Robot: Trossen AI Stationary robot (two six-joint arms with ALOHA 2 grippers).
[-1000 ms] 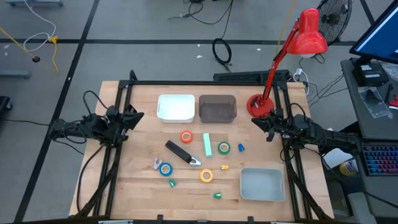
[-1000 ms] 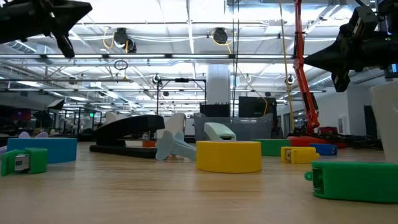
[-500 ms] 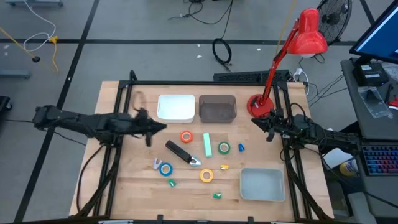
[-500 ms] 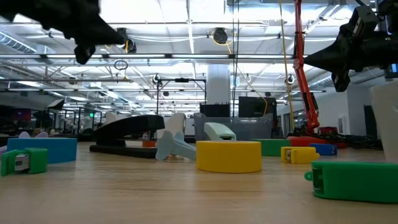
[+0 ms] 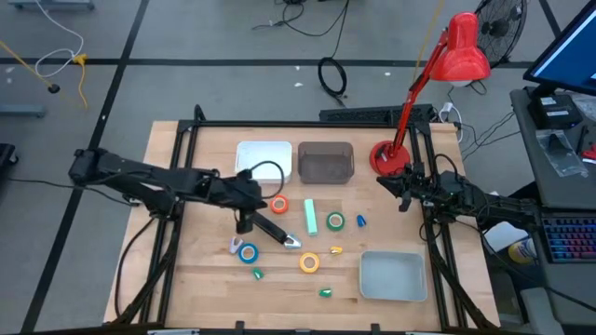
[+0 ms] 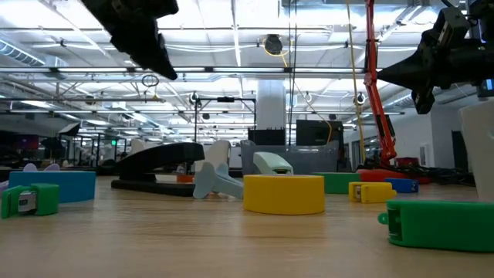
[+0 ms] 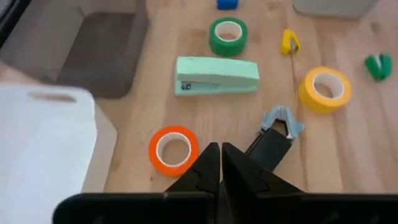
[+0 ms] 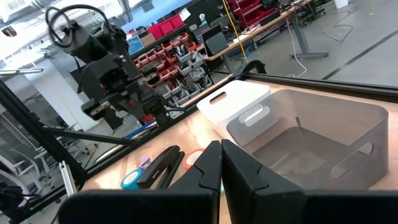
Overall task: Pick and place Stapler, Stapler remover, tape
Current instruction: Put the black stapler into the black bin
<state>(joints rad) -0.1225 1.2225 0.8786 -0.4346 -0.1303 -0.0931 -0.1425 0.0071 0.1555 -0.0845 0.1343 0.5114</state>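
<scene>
Left gripper (image 5: 246, 221): mine, reaching in from the left edge over the middle of the table (image 5: 186, 270). Fingers (image 7: 205, 168) pressed together, nothing between them. It hangs above the wood, over the black stapler's left end and near the orange roll.

Right gripper (image 5: 402, 203): mine, waiting at the right edge of the table beside the red lamp (image 5: 438, 84). Fingers (image 8: 208, 168) closed tip to tip, empty.

Black stapler (image 5: 270, 227): lying on the wood at the centre, slanted, its right end by the stapler remover.

Stapler remover (image 5: 292, 243): small, grey, at the stapler's right end, touching or almost so.

Mint-green stapler (image 5: 310, 217): right of the black one, lying with its length running near to far, between the orange and green rolls.

Tape, four rolls, all flat on the table:
- orange roll (image 5: 279, 205), far of the black stapler, near the white bin;
- green roll (image 5: 335, 221), just right of the mint stapler;
- blue roll (image 5: 248, 252), near-left of the black stapler;
- yellow roll (image 5: 309, 263), near side, right of the blue one.

White bin (image 5: 264, 161) and dark translucent bin (image 5: 325, 163): side by side along the far side. Grey bin (image 5: 392, 276): near right corner.
</scene>
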